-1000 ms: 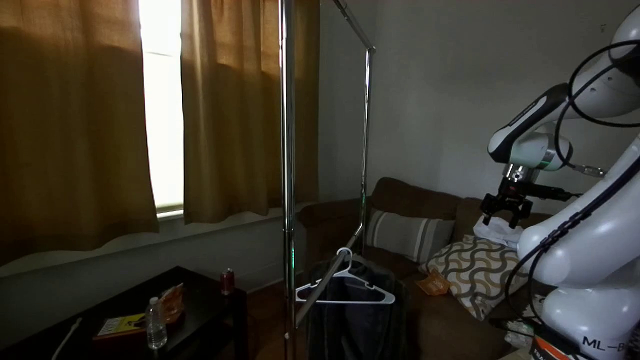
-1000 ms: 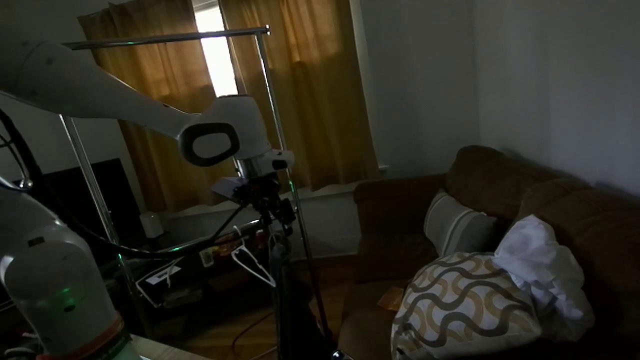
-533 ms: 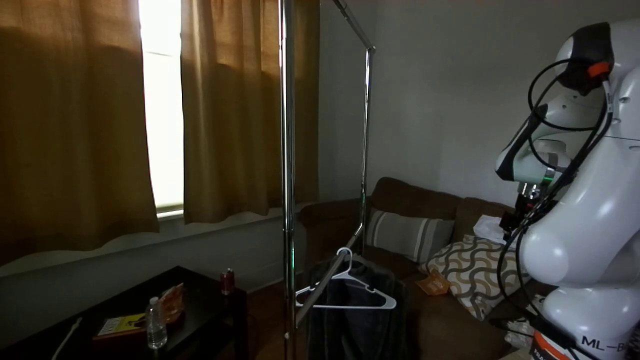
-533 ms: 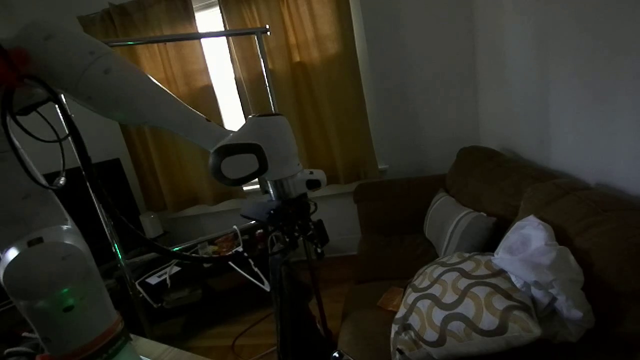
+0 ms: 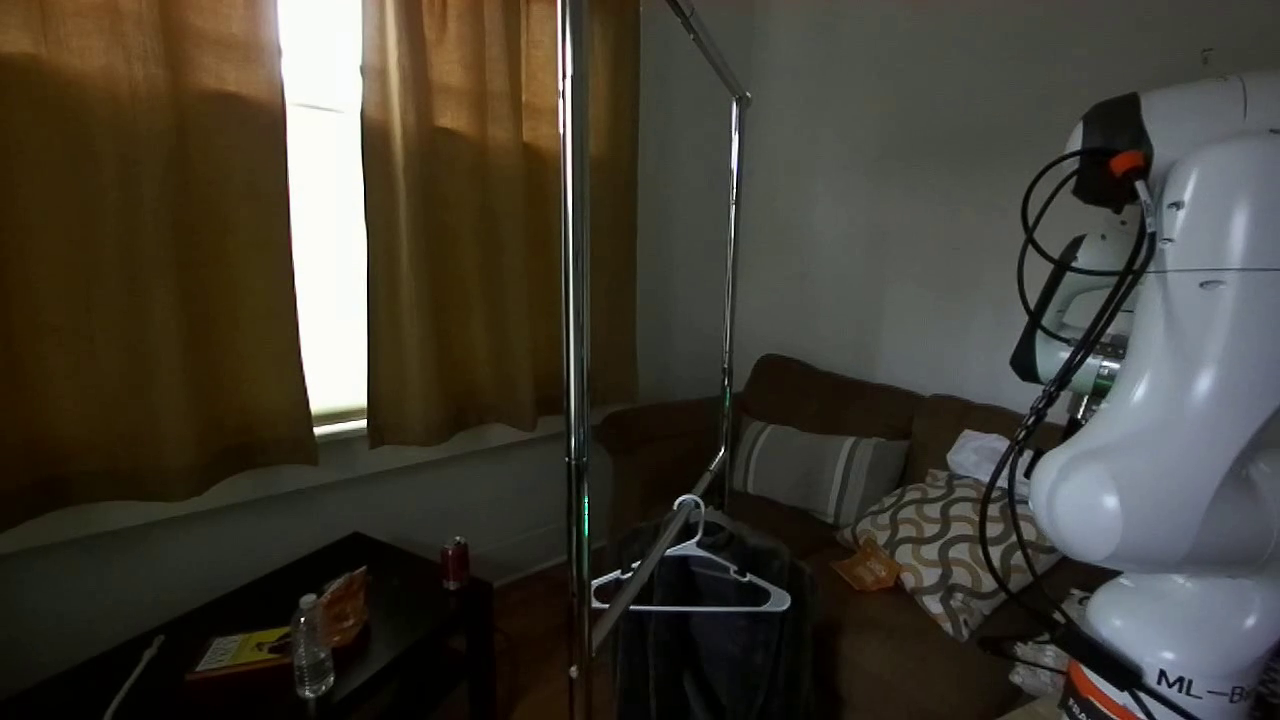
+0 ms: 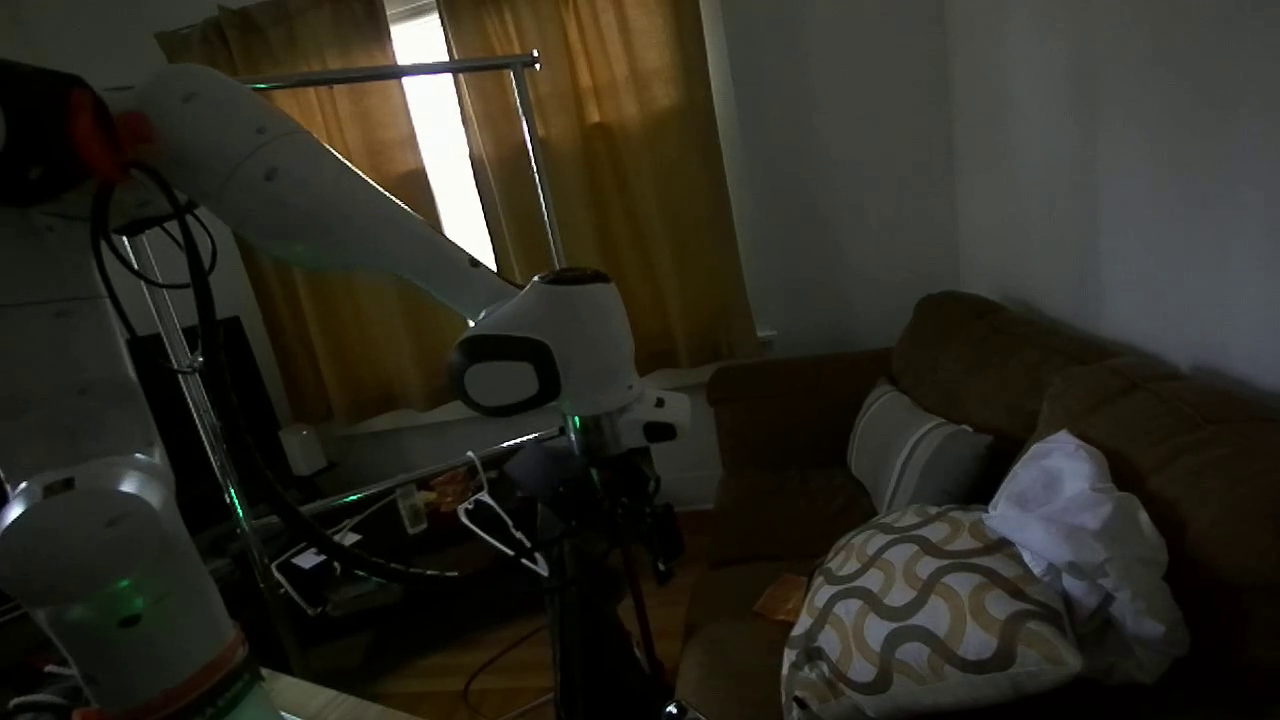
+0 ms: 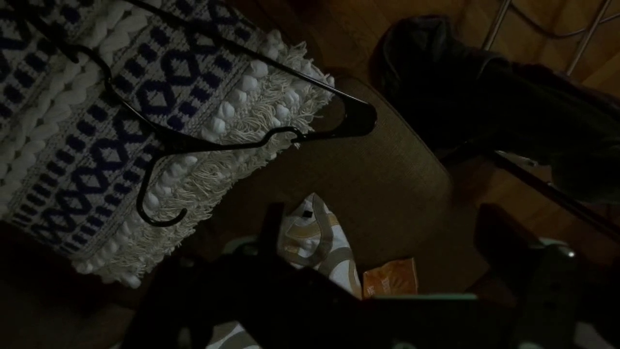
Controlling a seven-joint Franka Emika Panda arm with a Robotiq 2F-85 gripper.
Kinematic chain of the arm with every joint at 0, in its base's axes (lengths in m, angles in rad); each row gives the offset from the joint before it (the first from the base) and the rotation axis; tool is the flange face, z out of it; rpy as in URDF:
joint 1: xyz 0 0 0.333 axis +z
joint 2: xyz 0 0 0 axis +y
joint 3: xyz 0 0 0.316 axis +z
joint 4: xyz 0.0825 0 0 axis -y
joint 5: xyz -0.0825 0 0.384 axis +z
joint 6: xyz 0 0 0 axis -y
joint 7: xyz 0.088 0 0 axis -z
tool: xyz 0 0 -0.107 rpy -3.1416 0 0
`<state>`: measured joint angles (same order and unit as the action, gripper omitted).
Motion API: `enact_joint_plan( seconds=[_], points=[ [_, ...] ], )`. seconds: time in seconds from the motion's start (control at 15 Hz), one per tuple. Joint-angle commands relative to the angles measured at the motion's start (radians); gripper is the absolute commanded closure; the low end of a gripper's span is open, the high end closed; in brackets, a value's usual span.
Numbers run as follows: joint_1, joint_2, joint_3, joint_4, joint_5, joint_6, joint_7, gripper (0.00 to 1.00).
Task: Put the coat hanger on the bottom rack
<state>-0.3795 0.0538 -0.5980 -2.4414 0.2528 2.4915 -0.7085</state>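
A white coat hanger (image 5: 690, 608) hangs by its hook on the stand's low rail (image 5: 640, 575). The hanger also shows in an exterior view (image 6: 500, 545), on the same rail (image 6: 525, 440). My gripper (image 7: 382, 230) is open, its dark fingers wide apart with nothing between them. In an exterior view my gripper (image 6: 650, 540) is a dark shape right of the hanger and apart from it; the arm hides it in the opposite exterior view. In the wrist view a black hanger (image 7: 189, 143) lies over a woven fringed cloth, left of and beyond the fingers. The white hanger is out of the wrist view.
The garment stand's post (image 5: 575, 300) rises tall. A dark garment (image 5: 740, 660) hangs behind the white hanger. A brown couch (image 5: 890, 650) bears a patterned pillow (image 5: 950, 540) and an orange packet (image 5: 868, 567). A low black table holds a bottle (image 5: 312, 650) and a can (image 5: 455, 563).
My arm has moved away from the stand; the gripper has gone lower and, in an exterior view, to the right, passing behind the arm in the opposite view. The white hanger rocks slightly on the rail.
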Motion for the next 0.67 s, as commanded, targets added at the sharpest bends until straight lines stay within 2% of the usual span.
enact_joint_plan(
  seconds=[0.0,0.07,0.2,0.47,0.6],
  points=[
    [-0.039,-0.002,0.039,0.001,-0.008,-0.001,0.007,0.00],
    [-0.039,-0.002,0.039,0.003,-0.007,-0.001,0.007,0.00],
    [-0.060,0.098,0.038,0.069,0.051,-0.045,0.018,0.00],
    [-0.168,0.225,0.095,0.141,0.233,-0.052,0.013,0.00],
    [-0.225,0.288,0.137,0.173,0.288,-0.021,0.034,0.00]
  ],
)
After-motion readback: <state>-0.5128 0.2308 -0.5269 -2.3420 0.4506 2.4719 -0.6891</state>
